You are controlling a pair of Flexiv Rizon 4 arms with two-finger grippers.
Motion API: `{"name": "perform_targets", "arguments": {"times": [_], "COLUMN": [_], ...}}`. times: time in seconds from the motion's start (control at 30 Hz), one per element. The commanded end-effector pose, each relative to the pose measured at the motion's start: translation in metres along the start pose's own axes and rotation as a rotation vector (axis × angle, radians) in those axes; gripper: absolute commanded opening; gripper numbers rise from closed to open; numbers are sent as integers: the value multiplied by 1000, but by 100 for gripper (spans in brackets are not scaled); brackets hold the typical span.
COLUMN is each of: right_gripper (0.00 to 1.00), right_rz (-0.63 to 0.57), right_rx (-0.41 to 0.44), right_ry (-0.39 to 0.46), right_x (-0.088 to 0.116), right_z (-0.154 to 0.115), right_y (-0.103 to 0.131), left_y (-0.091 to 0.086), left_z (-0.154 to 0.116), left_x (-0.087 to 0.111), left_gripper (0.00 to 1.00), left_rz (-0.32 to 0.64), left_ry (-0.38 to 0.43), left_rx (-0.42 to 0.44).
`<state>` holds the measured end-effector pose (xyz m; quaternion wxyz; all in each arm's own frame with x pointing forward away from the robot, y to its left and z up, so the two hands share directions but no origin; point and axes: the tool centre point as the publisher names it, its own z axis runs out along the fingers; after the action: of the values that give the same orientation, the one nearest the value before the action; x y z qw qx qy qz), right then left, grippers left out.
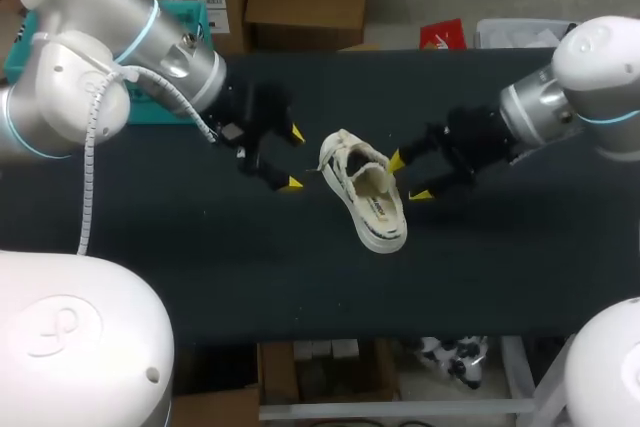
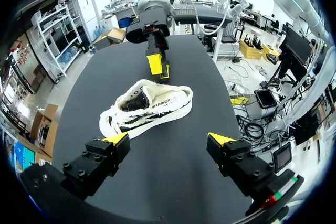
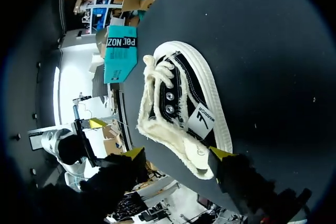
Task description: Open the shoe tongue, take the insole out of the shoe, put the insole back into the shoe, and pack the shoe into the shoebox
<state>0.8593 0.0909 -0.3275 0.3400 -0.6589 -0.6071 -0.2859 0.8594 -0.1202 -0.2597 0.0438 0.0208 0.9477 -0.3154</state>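
Note:
A cream and black canvas shoe (image 1: 362, 193) lies on the black table (image 1: 200, 267), heel towards the front edge, its laces loose. My left gripper (image 1: 294, 159) hovers open just left of it; in the left wrist view the shoe (image 2: 149, 109) lies ahead of that gripper (image 2: 168, 140). My right gripper (image 1: 408, 177) stands open against the shoe's right side. In the right wrist view the shoe's heel (image 3: 198, 156) sits between the spread fingers of my right gripper (image 3: 177, 154), with a gap on one side. The teal shoebox (image 1: 172, 42) stands at the back left.
My left arm partly hides the teal box (image 3: 121, 51), which stands near the table's far left edge. My right gripper (image 2: 156, 64) shows beyond the shoe in the left wrist view. Bare black table surface stretches in front of the shoe.

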Motion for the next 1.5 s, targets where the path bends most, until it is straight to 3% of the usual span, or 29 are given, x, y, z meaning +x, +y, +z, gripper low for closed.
{"name": "perform_targets", "arguments": {"times": [0.03,0.2,0.33,0.57,0.8,0.97,1.07,1.2,1.33,1.5], "right_gripper": [100,100,100,100,100,100,100,100,100,100], "right_rz": [-134,-266,-381,-504,-499,-499,-649,-711,-826,-971], "right_rx": [5,69,158,213,193,193,255,263,310,355], "right_ry": [20,24,-45,-147,-148,-148,-164,-222,-300,-354], "right_x": [-7,-2,8,18,17,17,7,3,3,-1], "right_z": [-26,-35,-43,-41,-41,-41,-48,-50,-55,-63], "right_y": [-9,-10,-6,-5,-7,-7,-4,-2,-5,-9], "left_y": [-10,-10,-10,-4,7,7,7,7,4,1], "left_z": [-2,-4,-3,0,-6,-6,-6,-5,-1,10], "left_x": [-2,2,7,12,6,6,6,6,7,4], "left_gripper": [100,100,100,100,100,100,100,100,100,100], "left_rz": [-8,-41,-88,-198,-354,-354,-354,-376,-458,-653], "left_ry": [17,27,48,57,-1,-1,-1,7,-10,-66], "left_rx": [-36,-72,-94,-132,-180,-180,-180,-185,-198,-208]}}
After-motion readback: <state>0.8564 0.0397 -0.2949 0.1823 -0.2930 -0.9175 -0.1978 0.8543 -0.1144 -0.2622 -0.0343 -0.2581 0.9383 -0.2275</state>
